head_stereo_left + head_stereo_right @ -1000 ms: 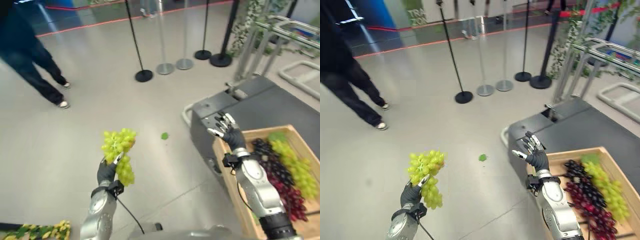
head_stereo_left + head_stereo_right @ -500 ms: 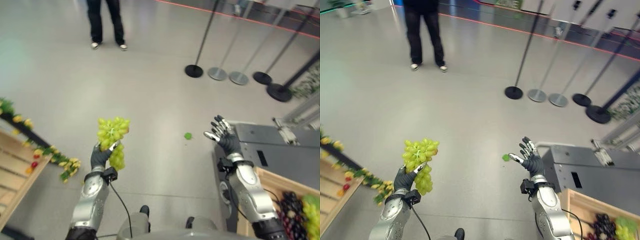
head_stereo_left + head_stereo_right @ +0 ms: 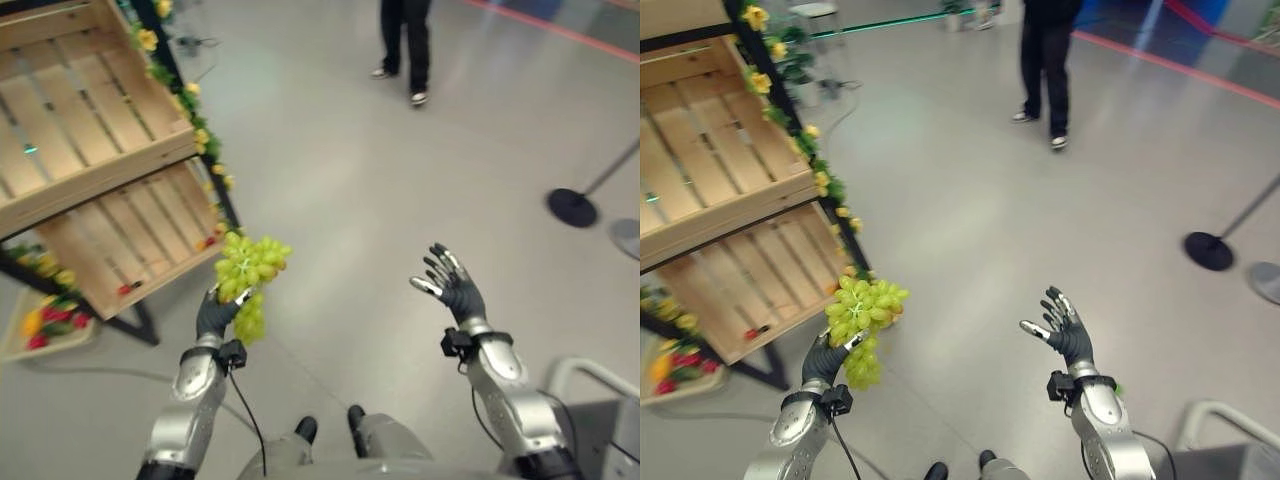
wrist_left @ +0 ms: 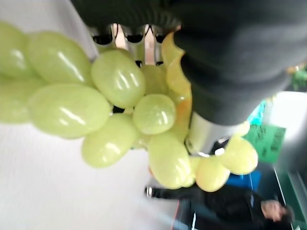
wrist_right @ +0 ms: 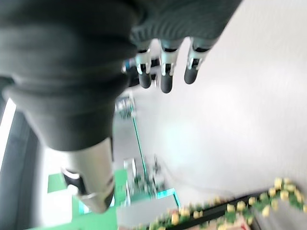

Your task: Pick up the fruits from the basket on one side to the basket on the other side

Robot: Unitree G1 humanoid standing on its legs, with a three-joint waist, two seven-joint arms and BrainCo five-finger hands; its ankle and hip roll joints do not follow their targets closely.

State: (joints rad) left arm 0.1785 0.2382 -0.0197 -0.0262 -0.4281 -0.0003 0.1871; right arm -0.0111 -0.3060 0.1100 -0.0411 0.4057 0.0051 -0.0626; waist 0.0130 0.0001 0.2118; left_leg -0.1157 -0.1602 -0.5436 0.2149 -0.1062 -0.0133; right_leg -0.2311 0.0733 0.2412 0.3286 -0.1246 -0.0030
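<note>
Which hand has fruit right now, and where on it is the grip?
The left hand holds the green grape bunch, fingers curled round its middle. The right hand is open and holds nothing.

floor: pale grey, glossy | person: standing far | stanchion base: right

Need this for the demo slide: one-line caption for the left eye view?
Left hand holds a bunch of green grapes near slatted wooden crates; right hand open.
</note>
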